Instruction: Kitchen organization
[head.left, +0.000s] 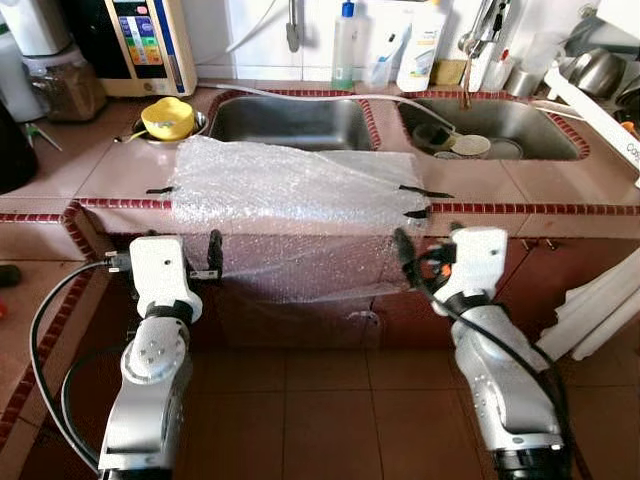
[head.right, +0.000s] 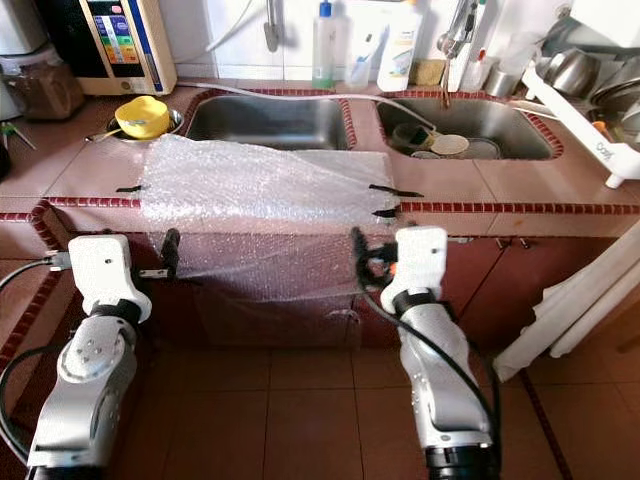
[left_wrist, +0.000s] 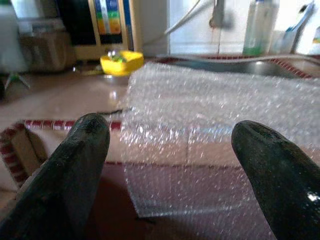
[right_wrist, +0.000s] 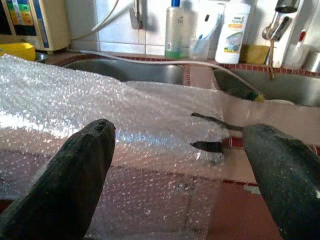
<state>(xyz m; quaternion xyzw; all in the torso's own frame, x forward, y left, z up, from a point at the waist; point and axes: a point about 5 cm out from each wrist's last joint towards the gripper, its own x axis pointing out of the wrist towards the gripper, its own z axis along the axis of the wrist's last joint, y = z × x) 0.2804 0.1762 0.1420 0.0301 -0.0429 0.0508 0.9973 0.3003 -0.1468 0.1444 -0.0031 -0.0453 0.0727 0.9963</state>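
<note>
Now both arms reach forward, low in front of the counter (head.left: 560, 190). The left gripper (head.left: 212, 258) is by the left edge of the bubble wrap (head.left: 290, 190), and its fingers are spread apart with nothing in them. The right gripper (head.left: 405, 255) is by the wrap's right edge, spread wide too (nothing held). One sheet of wrap lies on the counter and hangs down over the front, stuck with black tape bits (head.left: 425, 192). Behind it are two sinks (head.left: 290, 120), side by side. One yellow bowl (head.left: 167, 117) sits to the left of them. Some bottles (head.left: 345, 45) stand at the back wall. One white rack (head.left: 600, 120) sits at the far right.
</note>
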